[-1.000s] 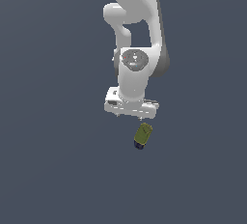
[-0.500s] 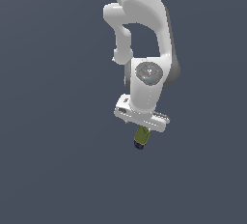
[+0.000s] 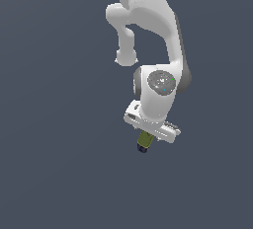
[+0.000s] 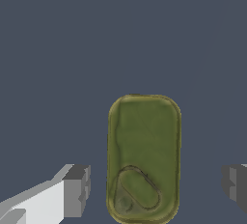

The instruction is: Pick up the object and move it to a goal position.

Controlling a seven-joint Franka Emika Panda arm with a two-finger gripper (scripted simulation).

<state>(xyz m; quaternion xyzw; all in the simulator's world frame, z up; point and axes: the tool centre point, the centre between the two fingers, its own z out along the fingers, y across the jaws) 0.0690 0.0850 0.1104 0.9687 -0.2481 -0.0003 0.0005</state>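
Note:
The tin can (image 4: 144, 158) lies flat on the dark grey floor, its olive-green top with a pull tab facing the wrist camera. In the exterior view the can (image 3: 144, 141) shows just below the white hand (image 3: 152, 124), with a dark blue end and a bit of yellow. My gripper (image 4: 155, 185) is open and straddles the can. One finger (image 4: 76, 190) and the other finger (image 4: 235, 182) stand on either side of it, with a gap on each side. Neither touches the can.
The floor (image 3: 54, 164) is plain dark grey all around. The white arm (image 3: 148, 20) rises above the hand. No other object or goal marker shows.
The hand has come down and a little toward the exterior view's right, closing in over the can. The can has not moved.

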